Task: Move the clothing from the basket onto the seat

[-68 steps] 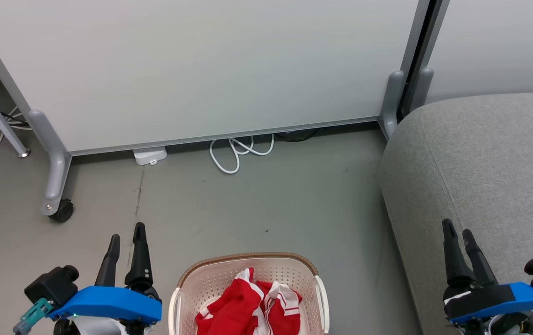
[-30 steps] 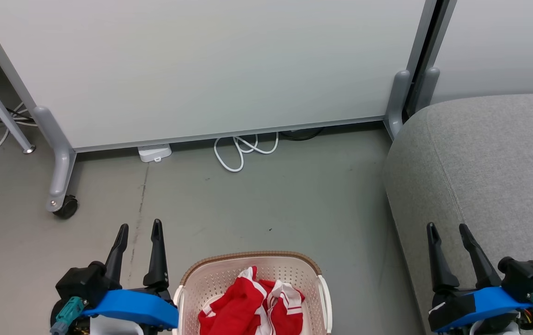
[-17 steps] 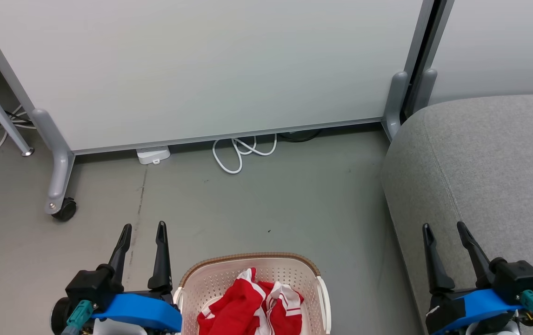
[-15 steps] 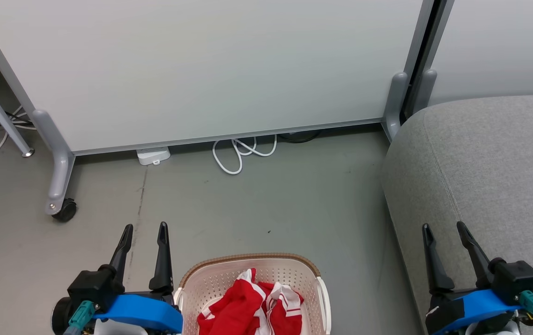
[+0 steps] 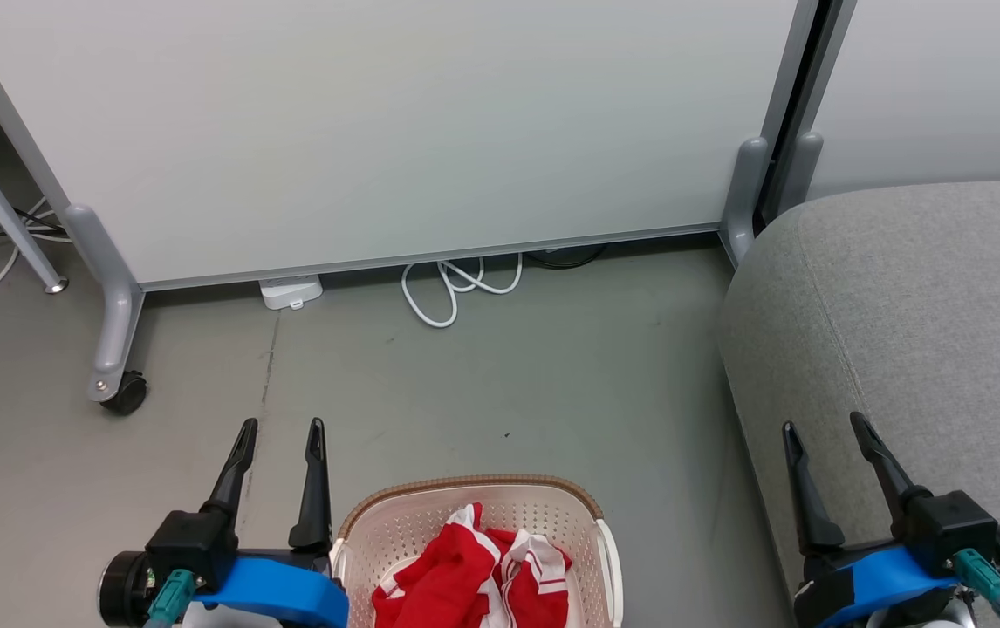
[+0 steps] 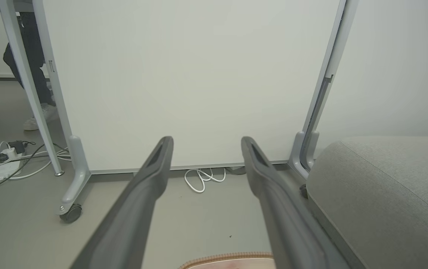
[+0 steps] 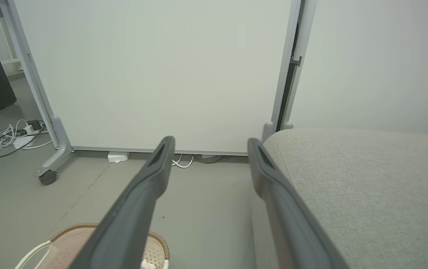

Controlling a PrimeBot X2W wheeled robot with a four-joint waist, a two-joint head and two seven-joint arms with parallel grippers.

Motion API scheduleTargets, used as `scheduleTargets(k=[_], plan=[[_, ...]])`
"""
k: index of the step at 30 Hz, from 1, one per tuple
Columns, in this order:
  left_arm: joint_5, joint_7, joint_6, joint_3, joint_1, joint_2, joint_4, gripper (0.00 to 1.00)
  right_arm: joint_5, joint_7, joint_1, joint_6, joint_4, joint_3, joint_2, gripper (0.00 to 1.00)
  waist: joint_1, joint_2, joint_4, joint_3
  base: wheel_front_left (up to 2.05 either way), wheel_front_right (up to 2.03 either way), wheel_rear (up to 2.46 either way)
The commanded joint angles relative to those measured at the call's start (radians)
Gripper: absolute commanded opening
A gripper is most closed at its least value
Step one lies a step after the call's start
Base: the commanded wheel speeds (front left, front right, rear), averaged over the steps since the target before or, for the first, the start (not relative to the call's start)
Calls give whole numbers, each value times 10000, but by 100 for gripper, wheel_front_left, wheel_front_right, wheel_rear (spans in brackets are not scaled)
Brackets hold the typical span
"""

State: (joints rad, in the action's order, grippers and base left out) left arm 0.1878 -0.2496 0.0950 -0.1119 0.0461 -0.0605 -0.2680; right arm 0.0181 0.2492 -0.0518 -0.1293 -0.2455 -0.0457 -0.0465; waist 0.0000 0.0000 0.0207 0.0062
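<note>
The clothing is lying in a crumpled heap inside the basket, its soft red folds showing white bands and thin stripes. The basket is sitting on the smooth grey floor at the bottom middle of the head view. Its cream plastic wall is dotted with small holes, and a brown woven-look rim is capping its rounded far edge. A white handle is curving down its right side.

The seat is lying to the robot's right, apart from the basket. It is a broad grey cushion of coarse woven fabric (far wider than the basket) with a rounded corner and a stitched seam running along its top.

The left gripper is hovering just beside the basket's left side, its two long, dark, tapered fingers spread apart and grasping nothing. The right gripper is showing against the seat's near edge, fingers likewise parted and empty.

Behind them, a pale matte panel is standing on grey legs with a black caster. A white cable is looping at its foot.
</note>
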Motion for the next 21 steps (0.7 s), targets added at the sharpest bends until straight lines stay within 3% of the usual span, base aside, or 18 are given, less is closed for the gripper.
scheduleTargets(k=[1,21], plan=[[-237,-109,44,23,-6,-8,0,100,-253,112,96,-24,52,14,-65,100,0,0,3,-1,0,0,0],[-551,-171,82,207,-23,67,15,100,-488,178,15,-24,96,49,-65,100,0,0,-32,173,0,0,0]])
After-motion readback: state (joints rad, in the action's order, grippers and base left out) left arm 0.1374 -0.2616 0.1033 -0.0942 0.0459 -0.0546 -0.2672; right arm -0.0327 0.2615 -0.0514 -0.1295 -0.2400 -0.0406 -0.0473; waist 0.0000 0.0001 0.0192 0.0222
